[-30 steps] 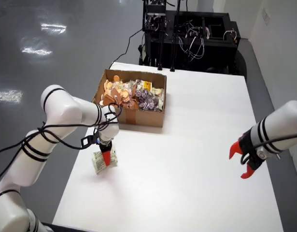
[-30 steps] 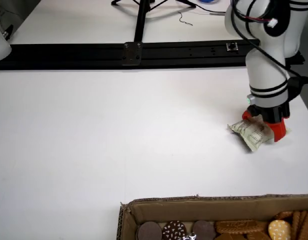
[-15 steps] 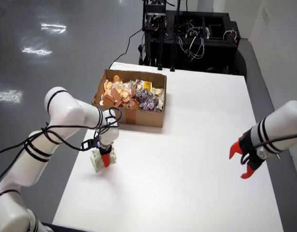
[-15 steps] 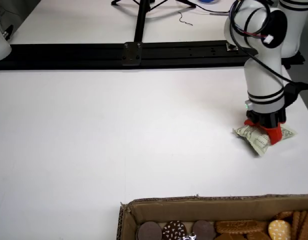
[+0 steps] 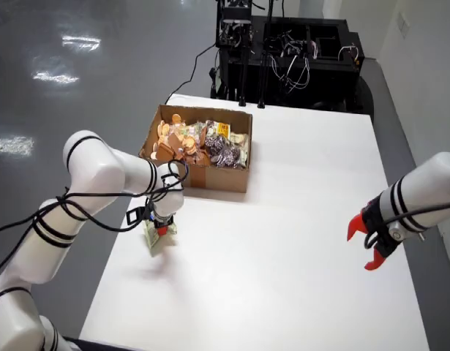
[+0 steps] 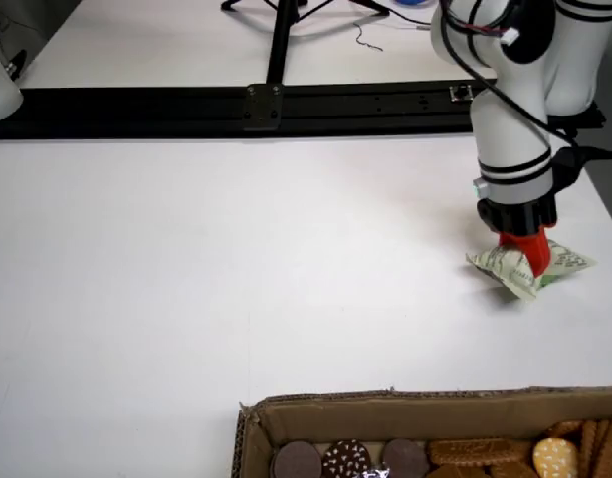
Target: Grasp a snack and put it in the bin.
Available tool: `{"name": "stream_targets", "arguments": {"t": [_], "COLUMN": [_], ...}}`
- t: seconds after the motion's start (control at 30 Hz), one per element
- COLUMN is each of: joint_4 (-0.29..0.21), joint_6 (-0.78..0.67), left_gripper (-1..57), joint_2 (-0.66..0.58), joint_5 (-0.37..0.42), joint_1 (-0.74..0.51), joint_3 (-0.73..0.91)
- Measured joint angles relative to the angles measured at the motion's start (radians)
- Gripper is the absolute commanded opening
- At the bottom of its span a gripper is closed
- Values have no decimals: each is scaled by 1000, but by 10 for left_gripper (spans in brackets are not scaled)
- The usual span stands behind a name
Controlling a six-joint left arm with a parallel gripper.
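Note:
A green and white snack packet (image 5: 157, 237) lies on the white table (image 5: 298, 219), a short way in front of the cardboard box (image 5: 210, 178), seen from above. My gripper (image 5: 161, 229) comes down onto it with its red fingers closed on the packet's middle. From the side, the packet (image 6: 505, 267) looks crumpled and pinched under the gripper (image 6: 531, 257), with its ends sticking out either way. The box (image 6: 385, 402) holds several cookies and wrapped snacks.
In the view from above, a second arm with an open red gripper (image 5: 367, 245) hangs still over the table's right edge. A black equipment rack (image 5: 290, 51) stands behind the table. From the side, a black rail (image 6: 256, 100) runs along the table's far edge.

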Motion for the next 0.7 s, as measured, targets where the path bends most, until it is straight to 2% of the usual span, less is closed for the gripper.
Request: {"name": "stream_targets", "arguments": {"t": [0.43,0.7], "joint_4": [-3,2], "joint_6": [8,183], "left_gripper": [-3,-4], "joint_2": [-96,-103], "joint_5": [36,75], "joint_1": [-68,-102], "joint_3": [-6,-162]}}
